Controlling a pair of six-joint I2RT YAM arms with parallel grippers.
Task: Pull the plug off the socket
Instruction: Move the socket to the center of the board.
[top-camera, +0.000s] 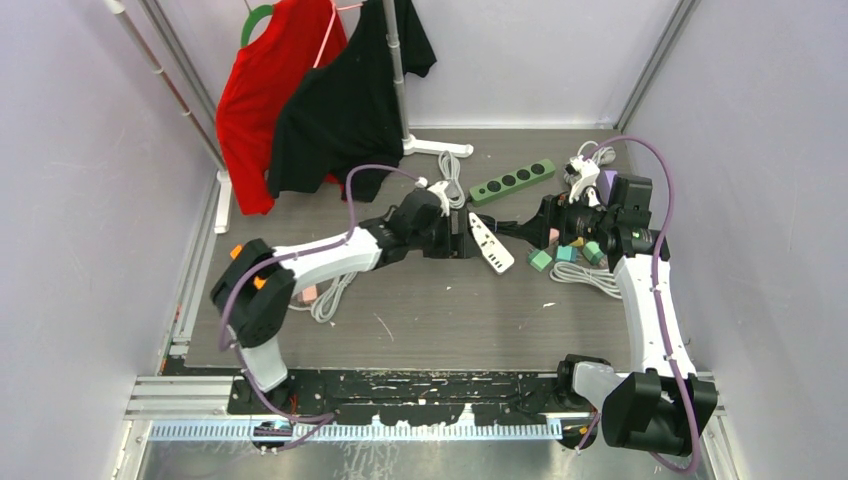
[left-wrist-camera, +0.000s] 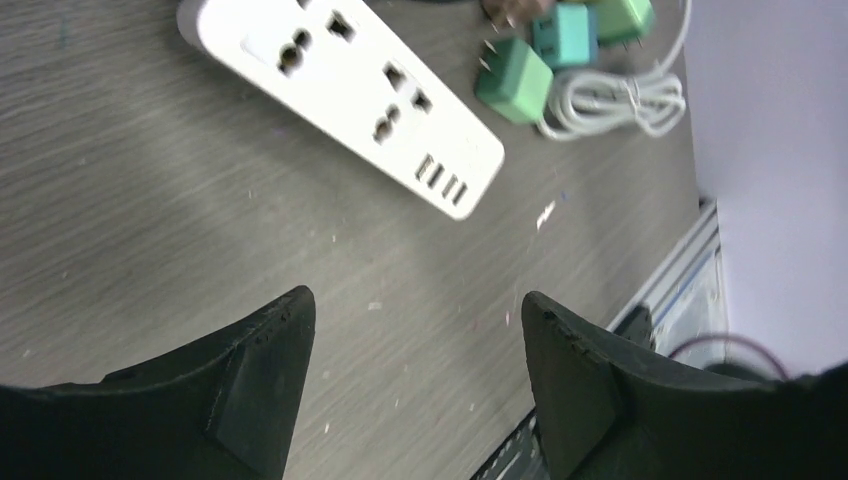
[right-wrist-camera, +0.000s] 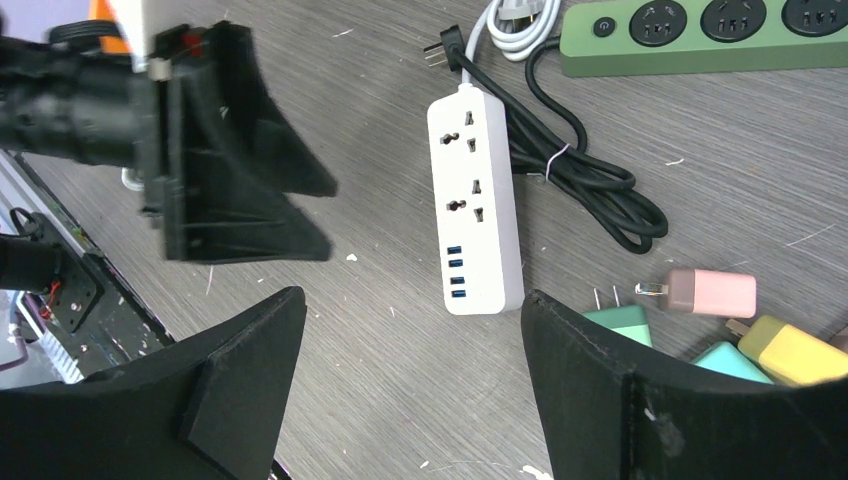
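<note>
Between the two pincers, on the grey wood-grain desk (top-camera: 430, 310), the white rectangular plastic power strip (top-camera: 491, 243) lies flat with its socket face up; the outlets and USB ports show bare openings. Just left of the strip is the left pincer (top-camera: 462, 240), its fingers (left-wrist-camera: 260, 380) spread apart and gripping nothing. Just right of the strip is the right pincer (top-camera: 530, 230), likewise spread and holding nothing. The left wrist view cuts off the strip's far end. A coiled black rubber cord (right-wrist-camera: 590, 190) lies right of the strip, and its black pronged plug (right-wrist-camera: 440, 55) rests free on the desk beyond the strip's far end. The small cube-shaped coloured plug adapters (top-camera: 565, 253) sit right of the strip, partly hidden by the right pincer's finger. Which one is the task's plug cannot be told. A long green plastic power strip (top-camera: 513, 181) lies beyond the white one, cropped in the right wrist view.
</note>
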